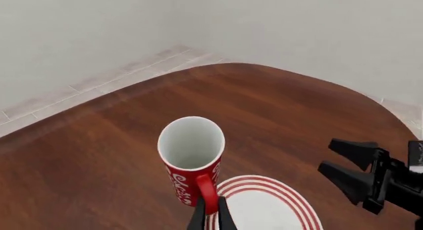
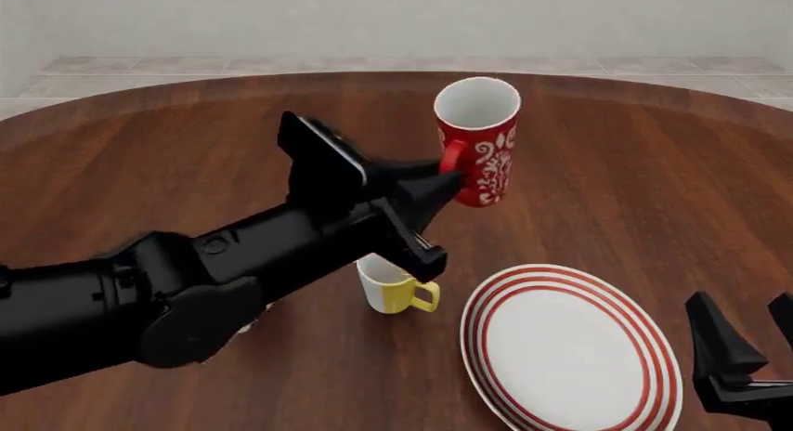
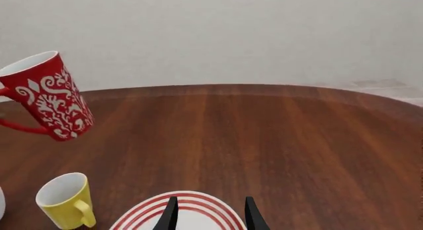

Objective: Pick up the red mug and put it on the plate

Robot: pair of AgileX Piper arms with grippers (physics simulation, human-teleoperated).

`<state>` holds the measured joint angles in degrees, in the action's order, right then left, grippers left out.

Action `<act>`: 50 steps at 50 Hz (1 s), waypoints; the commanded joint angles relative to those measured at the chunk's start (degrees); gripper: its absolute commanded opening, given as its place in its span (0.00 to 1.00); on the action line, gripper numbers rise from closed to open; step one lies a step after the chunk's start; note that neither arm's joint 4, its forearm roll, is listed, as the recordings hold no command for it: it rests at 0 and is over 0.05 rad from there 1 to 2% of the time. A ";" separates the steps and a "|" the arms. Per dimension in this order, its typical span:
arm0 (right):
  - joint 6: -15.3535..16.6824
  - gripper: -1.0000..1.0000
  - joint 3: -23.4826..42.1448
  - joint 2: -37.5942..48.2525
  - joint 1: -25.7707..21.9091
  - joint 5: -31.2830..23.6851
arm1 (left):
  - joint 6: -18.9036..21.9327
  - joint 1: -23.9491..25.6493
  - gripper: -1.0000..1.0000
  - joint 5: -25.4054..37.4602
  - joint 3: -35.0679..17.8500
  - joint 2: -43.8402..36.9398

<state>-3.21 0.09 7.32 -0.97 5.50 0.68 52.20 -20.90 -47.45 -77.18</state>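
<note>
The red mug (image 2: 484,143) with its white swirl pattern hangs tilted above the table, behind the plate. My left gripper (image 2: 444,177) is shut on its red handle; the left wrist view shows the fingertips (image 1: 210,215) pinching the handle below the mug (image 1: 191,158). The mug also shows in the right wrist view (image 3: 49,96). The white plate (image 2: 570,357) with red rings lies at the front right, and also shows in both wrist views (image 1: 264,210) (image 3: 198,200). My right gripper (image 2: 749,333) is open and empty at the plate's right edge (image 3: 210,217).
A yellow mug (image 2: 394,287) with a handle stands just left of the plate, under my left arm, also in the right wrist view (image 3: 65,200). A sliver of something white (image 3: 1,202) shows beside it. The round wooden table (image 2: 644,171) ends at a tiled floor and wall.
</note>
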 commanded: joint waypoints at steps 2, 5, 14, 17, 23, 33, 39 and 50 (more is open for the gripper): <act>0.84 1.00 0.09 -0.86 -0.02 -0.74 | -1.10 3.91 0.00 0.08 7.54 8.44; 1.04 1.00 0.13 -1.03 -0.08 -0.91 | -1.09 4.66 0.00 0.57 8.77 10.42; 1.46 1.00 0.07 -1.91 -0.07 -1.45 | -1.79 7.50 0.00 0.38 12.00 13.54; 1.49 1.00 -0.02 -2.46 -0.06 -1.87 | -1.91 8.09 0.00 -0.44 13.00 13.14; 1.62 1.00 -0.07 -3.28 -0.05 -2.52 | -1.75 10.09 0.00 -1.58 14.14 14.14; 1.52 1.00 -0.07 -5.68 0.15 -4.48 | -2.78 12.95 0.00 -5.16 15.21 13.16; 1.42 1.00 -0.05 -6.30 -0.10 -5.06 | -3.27 13.67 0.00 -7.29 15.64 11.12; 1.27 1.00 0.00 -6.81 -0.02 -5.43 | -2.69 13.81 0.00 -8.52 15.05 9.34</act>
<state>-1.85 0.05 1.27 -1.00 0.70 -2.32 65.39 -27.84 -32.07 -66.42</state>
